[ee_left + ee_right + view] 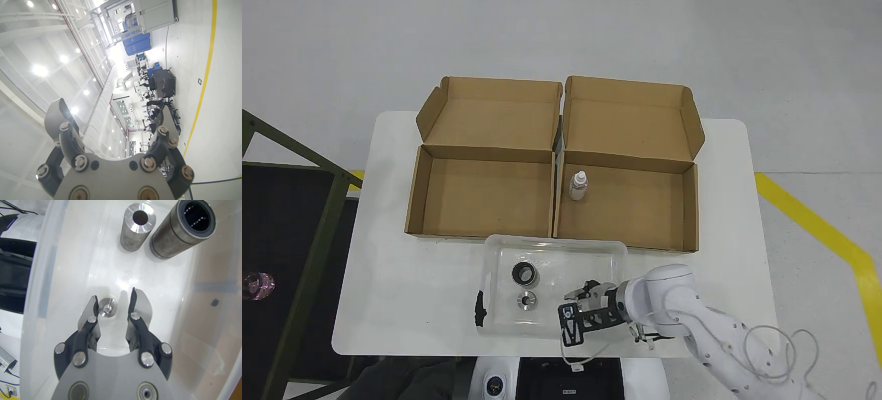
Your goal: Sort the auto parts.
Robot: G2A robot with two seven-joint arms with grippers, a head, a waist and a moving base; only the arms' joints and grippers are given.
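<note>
The right claw (114, 300) sits half open low in the bin (43, 275), straddling a small stud (108, 310) that stands off-centre, right against one finger; nothing is gripped yet. Closing from here, that finger would meet the stud first and might tip it or squirt it sideways. The left claw (112, 108) gapes wide, empty.

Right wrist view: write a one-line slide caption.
Open right gripper straddles a small metal piece in the clear bin, a metal sleeve and a bearing close by.
</note>
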